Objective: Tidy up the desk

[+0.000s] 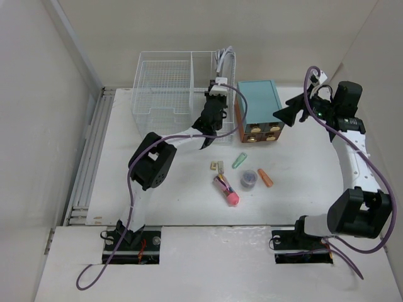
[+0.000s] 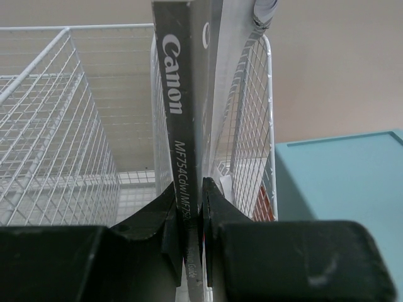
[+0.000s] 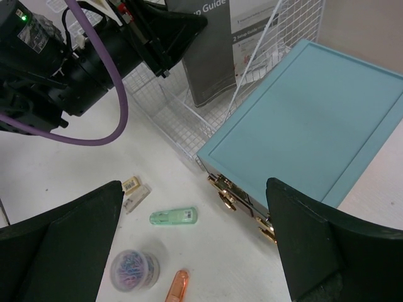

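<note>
left gripper (image 2: 191, 217): pinching booklet (image 2: 179, 126) by side edge
booklet: thin, light, bendy
right gripper (image 3: 194, 207): wide apart
desk (image 1: 182, 195): hard, flat

In the left wrist view we read "Canon" in white letters running down the grey cover of the Canon guide booklet (image 2: 182, 126), which stands in the wire basket (image 2: 56, 145). Below it on the same cover, in smaller white type, we read "MF754Cdw/MF75", with the rest cut off. Lower still is a tiny word, "Guide". In the right wrist view the same booklet (image 3: 211, 56) shows "p Guide" at its upper edge. On the white page (image 3: 252, 28) just beside it in the basket (image 3: 176, 119) we make out a "2" heading a line. The fine print there is too small for us to read.
</note>
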You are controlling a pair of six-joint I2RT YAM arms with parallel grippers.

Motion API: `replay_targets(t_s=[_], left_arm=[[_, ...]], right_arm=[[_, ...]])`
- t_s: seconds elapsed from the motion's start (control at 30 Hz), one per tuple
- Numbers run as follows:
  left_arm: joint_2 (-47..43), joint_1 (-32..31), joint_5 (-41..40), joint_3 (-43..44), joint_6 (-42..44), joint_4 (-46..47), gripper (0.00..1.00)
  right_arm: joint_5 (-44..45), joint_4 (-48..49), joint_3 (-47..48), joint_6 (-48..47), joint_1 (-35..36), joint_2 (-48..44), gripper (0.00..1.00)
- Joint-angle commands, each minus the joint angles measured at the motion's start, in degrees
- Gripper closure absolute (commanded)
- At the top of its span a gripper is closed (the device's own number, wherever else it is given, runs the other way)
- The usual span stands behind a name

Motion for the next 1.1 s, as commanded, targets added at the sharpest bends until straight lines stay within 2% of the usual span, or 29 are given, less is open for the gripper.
replay_targets(t_s=[0.0, 0.07, 0.1, 0.13, 0.17, 0.23, 0.27, 0.4, 0.57, 0.63, 0.7, 0.73, 0.77, 0.8, 0.83, 0.87, 0.9, 0.97, 1.0, 1.07], left_arm=[[-4.8, -0.4, -0.2, 1.4, -1.3, 10.7, 0.95], [-4.8, -0.4, -0.2, 2.0, -1.3, 9.9, 0.65], [-4.8, -0.4, -0.8, 2.0, -1.3, 9.2, 0.65], [-5.4, -0.4, -0.9, 2.6, -1.3, 8.5, 0.5], [-5.4, -0.4, -0.9, 2.6, -1.3, 7.3, 0.43], [-5.9, -0.4, -0.9, 3.1, -0.7, 7.3, 0.33], [-5.9, -0.4, -0.9, 3.1, -0.7, 6.8, 0.23], [-8.6, -0.9, -1.4, 2.0, -0.1, 6.8, 0.19], [-15.5, -6.3, -3.5, -1.6, 6.7, 9.3, 0.19], [-20.4, -10.5, -5.3, -2.8, 11.7, 9.9, 0.25], [-23.8, -13.5, -8.5, -4.6, 13.5, 8.3, 0.86], [-27.8, -16.2, -8.5, -5.5, 11.3, 3.6, 1.0], [-30.1, -17.2, -9.2, -6.5, 8.2, 0.1, 1.0], [-32.3, -18.0, -8.2, -8.6, 4.0, -3.9, 1.0], [-36.6, -18.0, -6.2, -9.5, -1.6, -9.1, 1.0], [-38.6, -18.0, -3.9, -10.7, -13.8, -18.8, 1.0], [-40.4, -17.4, 2.3, -12.2, -19.5, -22.8, 1.0], [-45.8, -16.2, 9.1, -19.5, -28.7, -27.8, 1.0], [-47.6, -15.7, 14.7, -22.6, -34.4, -28.4, 1.0], [-53.2, -15.7, 18.7, -32.9, -38.4, -28.4, 0.97]], right_arm=[[-1.4, 2.0, 0.0, -0.1, -0.4, 0.4, 0.0], [-1.4, 2.0, 0.0, -0.1, -0.4, 0.4, 0.0], [-1.4, 2.0, 0.0, -0.1, -0.4, 0.4, 0.0], [-1.4, 2.0, 0.0, -0.1, -0.4, 0.4, 0.0], [-1.4, 2.0, 0.0, -0.1, -0.4, 0.4, 0.0], [-1.4, 2.0, 0.0, -0.1, -0.4, 0.4, 0.0], [-1.4, 2.0, 0.0, -0.1, -0.4, 0.4, 0.0], [-1.4, 2.0, 0.0, -0.1, -0.4, -0.1, 0.0], [-0.5, 2.0, 0.0, -0.1, -0.4, -0.7, 0.0], [1.6, 1.1, 0.0, -2.0, -0.4, -1.4, 0.0], [5.0, 0.3, 0.0, -3.5, -0.4, -2.8, 0.0], [5.5, -1.0, 0.0, -5.4, -0.4, -2.9, 0.0], [5.5, -1.7, 0.0, -6.2, -0.4, -3.4, 0.03], [6.5, -3.3, 0.0, -6.2, -0.4, -3.4, 0.4], [7.2, -4.3, 0.0, -6.2, -0.4, -3.4, 0.64], [8.0, -4.3, -1.3, -6.8, -0.4, -3.4, 0.81], [12.1, -5.0, -2.1, -6.8, -0.4, -4.3, 0.95], [17.0, -4.5, -4.5, -7.4, 2.0, -6.3, 0.95], [19.6, -3.8, -8.0, -7.4, 3.2, -9.2, 0.91], [30.6, -0.6, -11.6, -9.1, 9.3, -13.3, 0.74]])
